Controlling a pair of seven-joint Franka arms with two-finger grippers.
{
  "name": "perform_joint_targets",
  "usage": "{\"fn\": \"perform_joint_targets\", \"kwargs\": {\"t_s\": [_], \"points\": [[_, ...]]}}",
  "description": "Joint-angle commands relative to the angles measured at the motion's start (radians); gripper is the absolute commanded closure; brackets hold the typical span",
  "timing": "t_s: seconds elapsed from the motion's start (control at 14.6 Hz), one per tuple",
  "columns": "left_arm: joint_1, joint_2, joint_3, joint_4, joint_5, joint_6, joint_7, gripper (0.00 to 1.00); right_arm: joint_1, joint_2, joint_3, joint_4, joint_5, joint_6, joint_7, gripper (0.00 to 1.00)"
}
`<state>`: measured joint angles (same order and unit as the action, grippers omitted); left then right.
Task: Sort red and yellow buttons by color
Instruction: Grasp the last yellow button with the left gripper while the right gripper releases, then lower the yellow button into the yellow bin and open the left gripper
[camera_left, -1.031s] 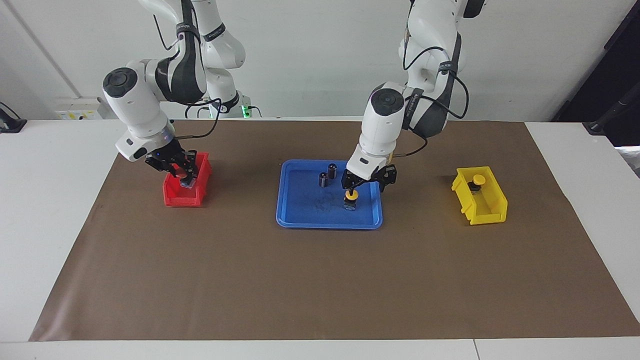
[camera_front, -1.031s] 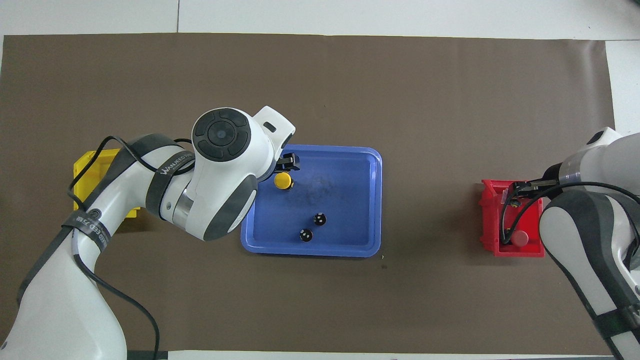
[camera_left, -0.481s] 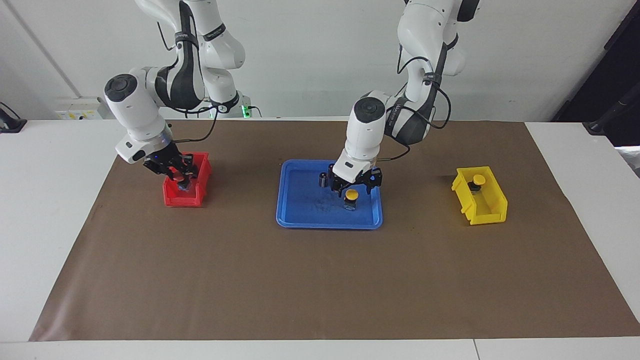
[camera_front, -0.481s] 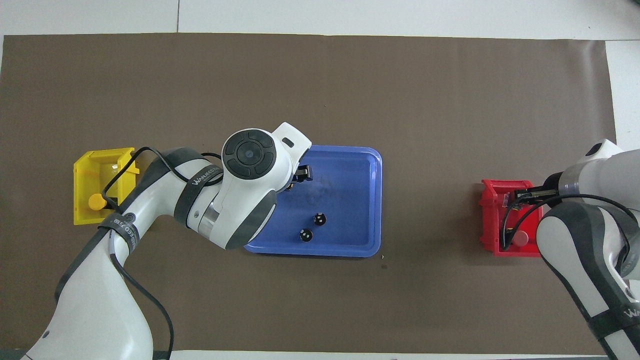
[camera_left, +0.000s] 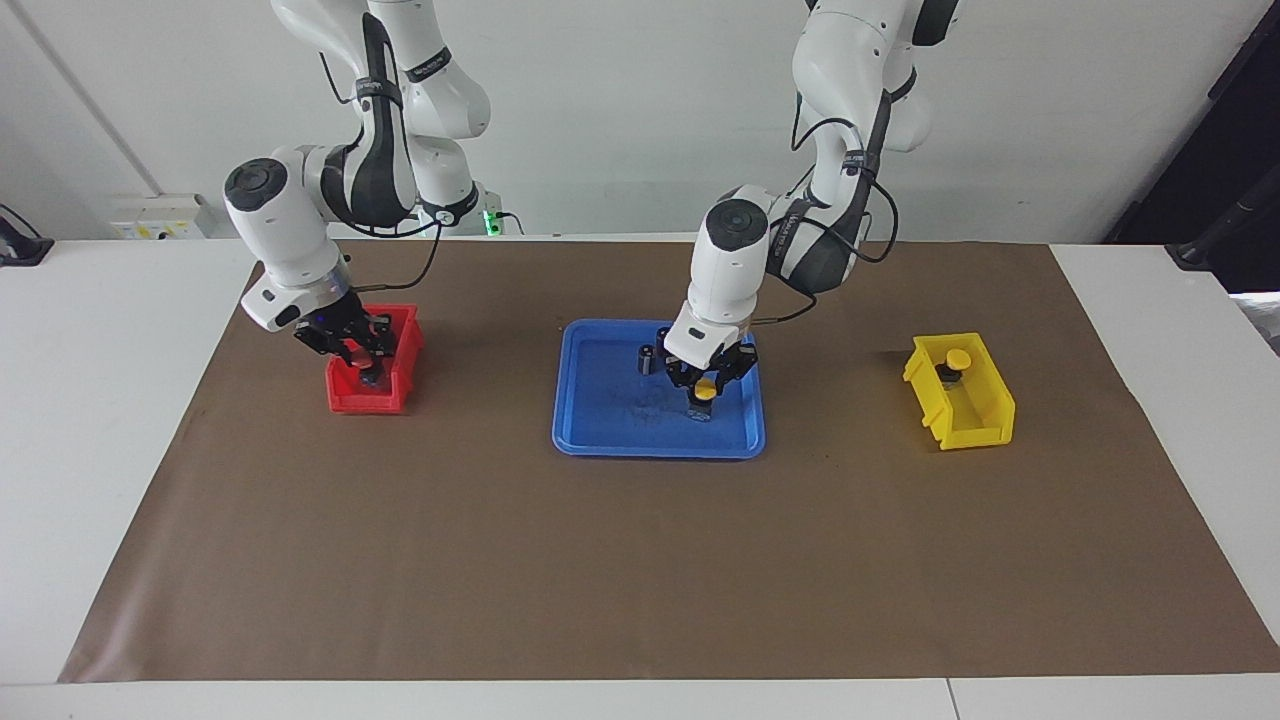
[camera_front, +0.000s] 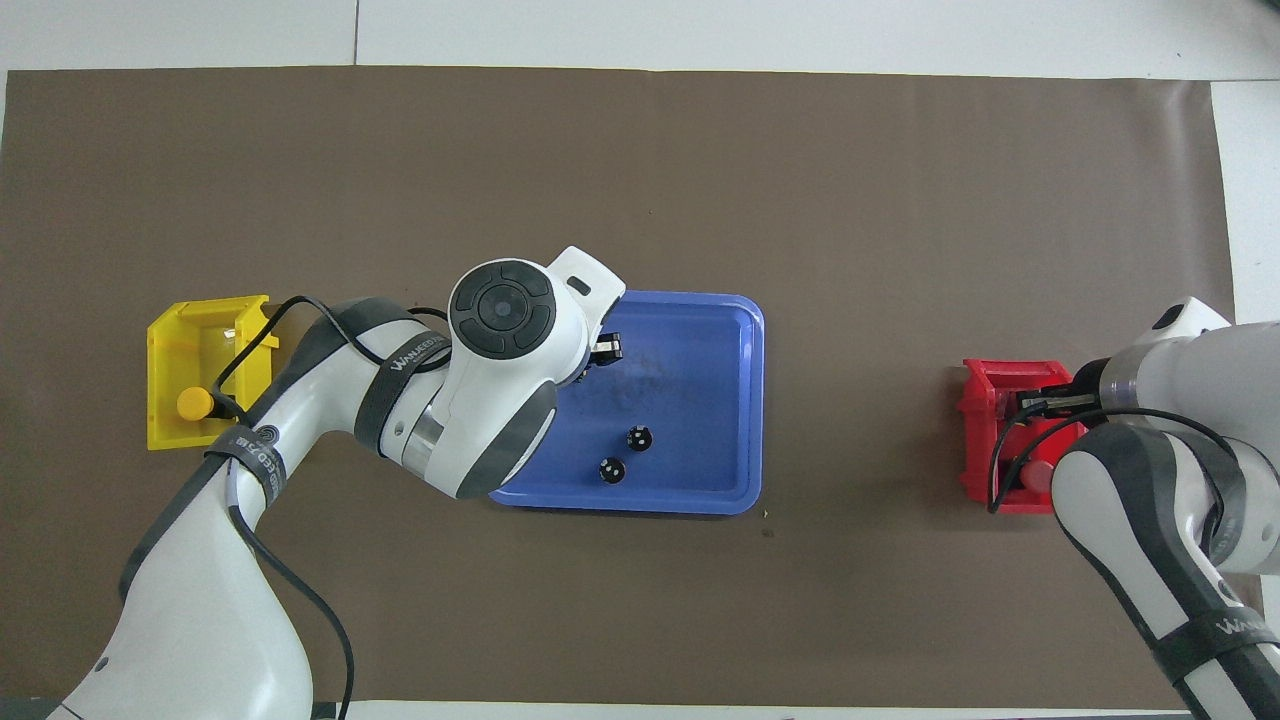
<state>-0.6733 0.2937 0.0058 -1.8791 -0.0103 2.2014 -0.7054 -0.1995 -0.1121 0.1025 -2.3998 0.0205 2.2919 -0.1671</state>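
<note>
In the blue tray (camera_left: 600, 440) a yellow button (camera_left: 707, 391) stands upright, and my left gripper (camera_left: 705, 383) is shut on it. From overhead the left wrist hides that button. A second yellow button (camera_left: 958, 358) (camera_front: 193, 403) lies in the yellow bin (camera_left: 985, 410). My right gripper (camera_left: 362, 358) is down inside the red bin (camera_left: 345, 400), shut on a red button. Another red button (camera_front: 1040, 475) lies in that bin's end nearer the robots.
Two dark capless cylinders (camera_front: 639, 437) (camera_front: 611, 469) stand in the tray's half nearer the robots. A brown mat (camera_left: 640, 560) covers the table, with the yellow bin toward the left arm's end and the red bin toward the right arm's end.
The left gripper came down over the yellow button in the tray and closed on it. The right gripper sank a little lower into the red bin, still shut.
</note>
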Motion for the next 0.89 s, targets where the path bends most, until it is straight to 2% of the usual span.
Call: {"fn": "perform_joint_targets", "kwargs": {"t_s": [0.0,0.27,0.34,0.48,0.55,0.82], "points": [[-0.026,-0.005,0.017,0.004,-0.028,-0.021,-0.016,0.99,-0.018,-0.004,0.008,-0.024,0.021,0.026,-0.048,0.81],[0.010,-0.037,0.031,0.151,-0.036,-0.242,0.012,0.99,-0.018,-0.011,0.008,-0.065,0.021,0.089,-0.048,0.79],[0.047,-0.045,0.031,0.190,-0.036,-0.305,0.050,0.99,-0.018,-0.012,0.008,-0.065,0.022,0.090,-0.048,0.76],[0.142,-0.079,0.031,0.230,-0.036,-0.402,0.179,0.99,-0.018,-0.011,0.008,-0.065,0.021,0.092,-0.048,0.64],[0.176,-0.088,0.033,0.244,-0.034,-0.437,0.243,0.99,-0.018,-0.012,0.008,-0.065,0.022,0.090,-0.049,0.63],[0.389,-0.107,0.042,0.253,-0.033,-0.492,0.525,0.99,-0.018,-0.011,0.008,-0.062,0.021,0.084,-0.052,0.48]]}}
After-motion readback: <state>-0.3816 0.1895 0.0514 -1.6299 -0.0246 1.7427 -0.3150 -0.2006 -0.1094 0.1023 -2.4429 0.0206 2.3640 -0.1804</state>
